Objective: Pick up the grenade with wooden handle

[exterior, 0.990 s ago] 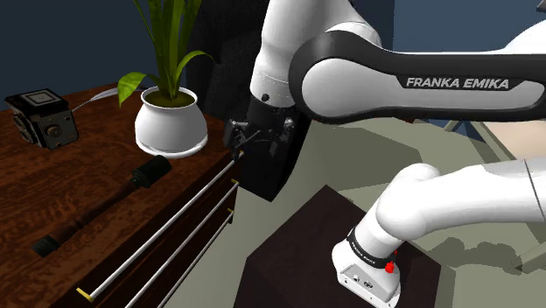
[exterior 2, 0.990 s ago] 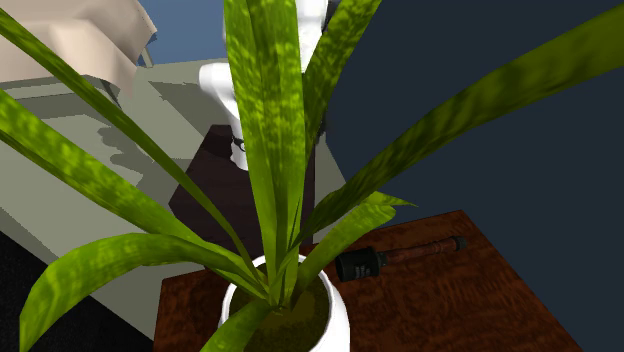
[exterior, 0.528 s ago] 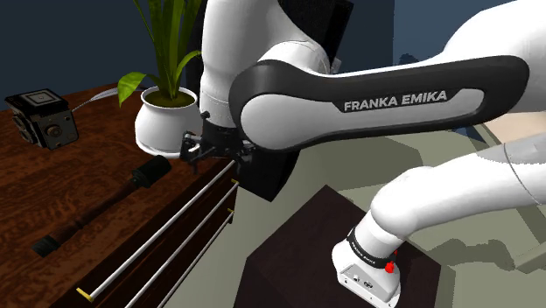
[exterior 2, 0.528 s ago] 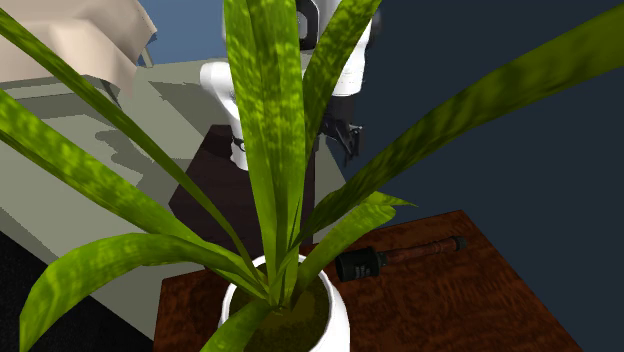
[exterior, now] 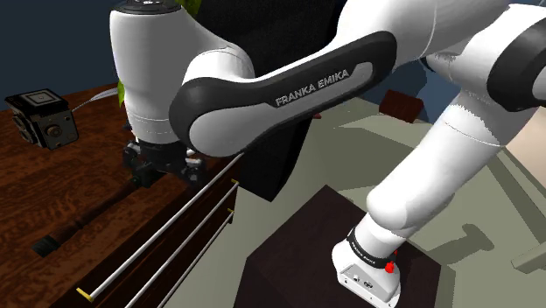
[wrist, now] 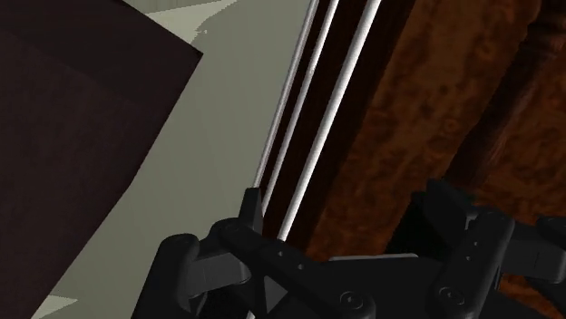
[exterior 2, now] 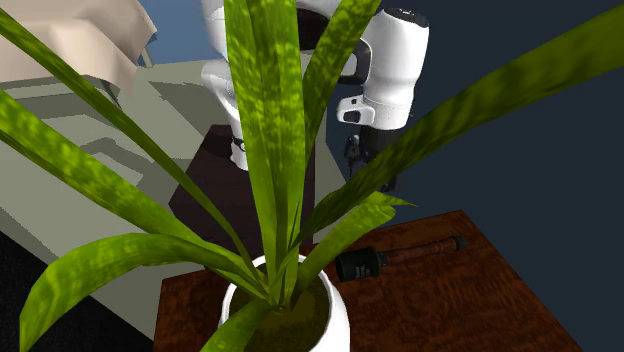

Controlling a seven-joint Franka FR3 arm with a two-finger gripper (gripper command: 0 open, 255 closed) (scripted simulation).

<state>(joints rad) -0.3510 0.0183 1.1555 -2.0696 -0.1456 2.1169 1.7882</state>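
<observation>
Closest in the shoulder view is the dark box stand (exterior: 297, 254) with the white arm (exterior: 411, 184) bolted on top, swinging up and over to that view's left. Next comes the front edge of a wooden dresser (exterior: 35, 188) with long silver bars (exterior: 166, 245) running along its drawers.

The black gripper (exterior: 162, 171) hangs over the dresser top just past that edge. In the wrist view its fingers (wrist: 251, 207) are spread apart with nothing between them, just dresser wood and floor below.

The stick grenade (exterior 2: 400, 255) lies flat on the dresser top. From the shoulder camera its brown handle (exterior: 87, 216) pokes out toward the lower left of the gripper, and the head end is hidden behind the gripper. In the second exterior view there's clear air between the two, so no contact.

Further back sits an old box camera (exterior: 39, 114), and a leafy plant (exterior 2: 270, 150) in a white pot (exterior 2: 335, 310) stands near the grenade's head.
</observation>
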